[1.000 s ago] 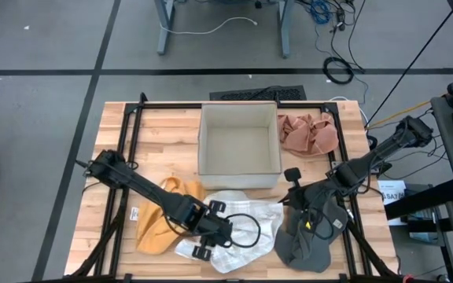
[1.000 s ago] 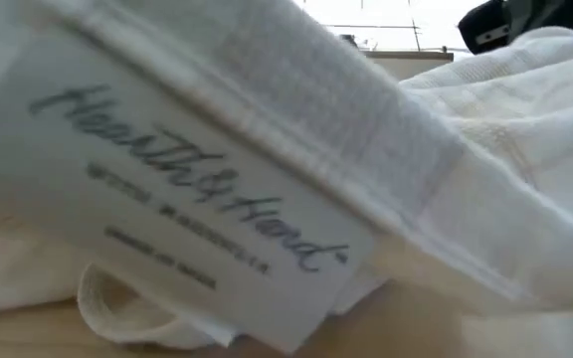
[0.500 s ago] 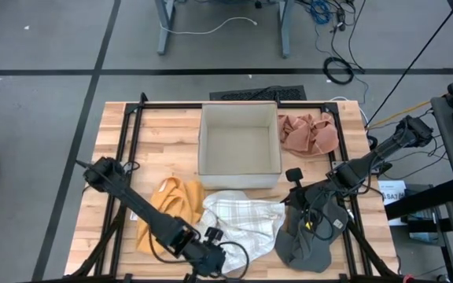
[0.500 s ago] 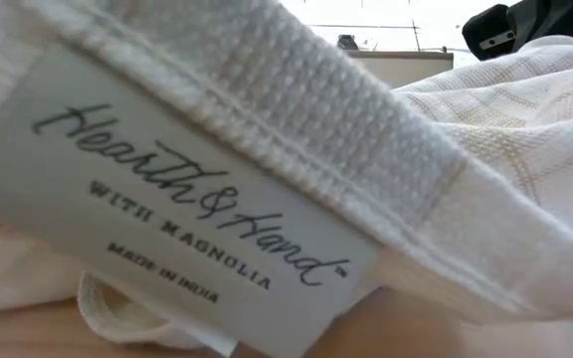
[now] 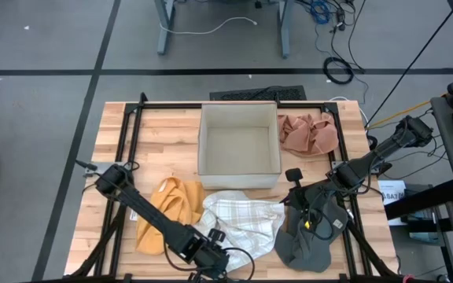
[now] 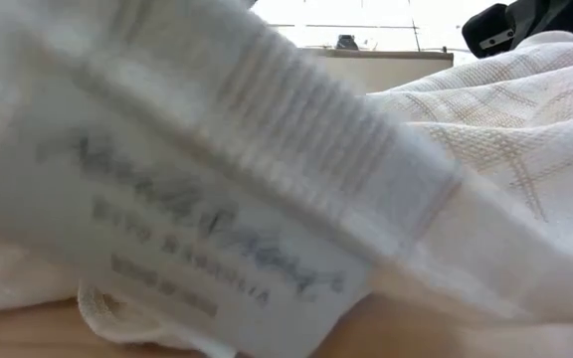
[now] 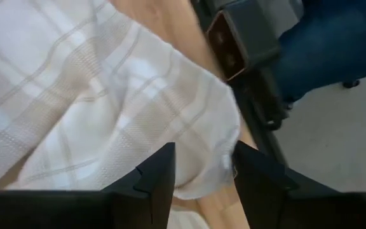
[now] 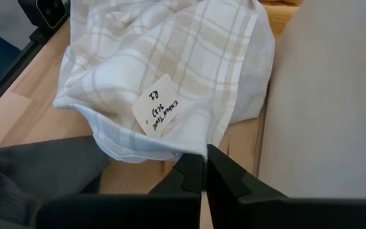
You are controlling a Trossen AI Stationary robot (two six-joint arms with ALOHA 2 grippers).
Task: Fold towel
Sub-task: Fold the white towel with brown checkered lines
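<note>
A white towel (image 5: 242,220) with beige checks lies bunched at the near middle of the table, in front of the box. It fills the low view (image 6: 485,129), label facing the camera. My left gripper (image 5: 213,255) is at the towel's near left end, close to the table's near edge, part open around its edge. My right gripper (image 5: 286,203) is at the towel's right end, above a dark grey cloth (image 5: 309,240), shut on a corner. A paper tag (image 8: 157,108) sits on the towel. My left gripper has the towel's hemmed edge (image 7: 224,162) between its two fingers, and cloth fills the gap. The fingers slant down from the table's left. Bare wood shows just under that edge. My right gripper pinches the towel's corner (image 8: 192,147), where two edges run together, between its fingertips. It comes slanting down from the right. The corner is raised and the rest of the towel lies on the table.
An open beige box (image 5: 239,182) stands at the far middle. An orange cloth (image 5: 167,212) lies to the left of the towel, and a pink cloth (image 5: 309,134) lies at the far right. Black frame rails (image 5: 132,141) run along the table's sides.
My left gripper has gone down and toward the table's near edge. The towel's near left part, which a second ago lay spread under that gripper, now shows smaller and more bunched. In the low view the label has shifted and is blurred.
</note>
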